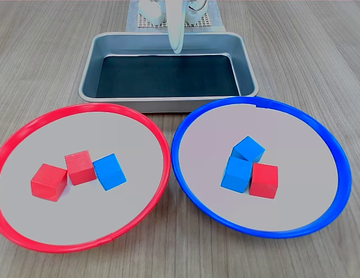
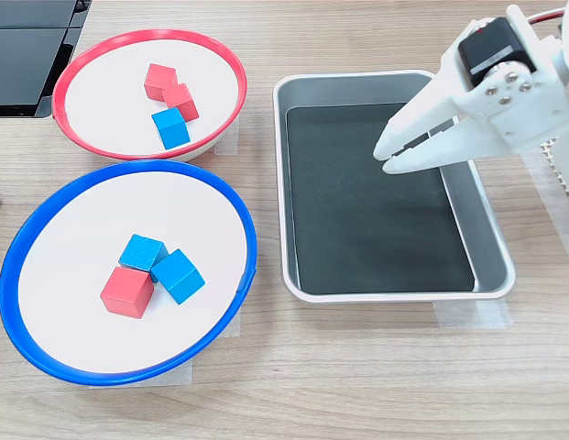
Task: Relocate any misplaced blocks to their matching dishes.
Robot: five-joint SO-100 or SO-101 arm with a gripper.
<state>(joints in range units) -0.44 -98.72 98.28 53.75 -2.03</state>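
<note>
Both dishes, red-rimmed [image 1: 81,110] and blue-rimmed [image 1: 261,104], each held one wrong-coloured cube; the claw [image 2: 387,156] hung closed, empty, over the tray [image 2: 357,82].

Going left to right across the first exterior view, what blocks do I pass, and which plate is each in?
Red-rimmed plate: red cube, red cube, blue cube. Blue-rimmed plate: the two blue cubes overlap in order, then red cube.

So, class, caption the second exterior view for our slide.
Gripper hovers over the empty tray; one blue cube sits in the red dish, one red cube in the blue dish.
</note>
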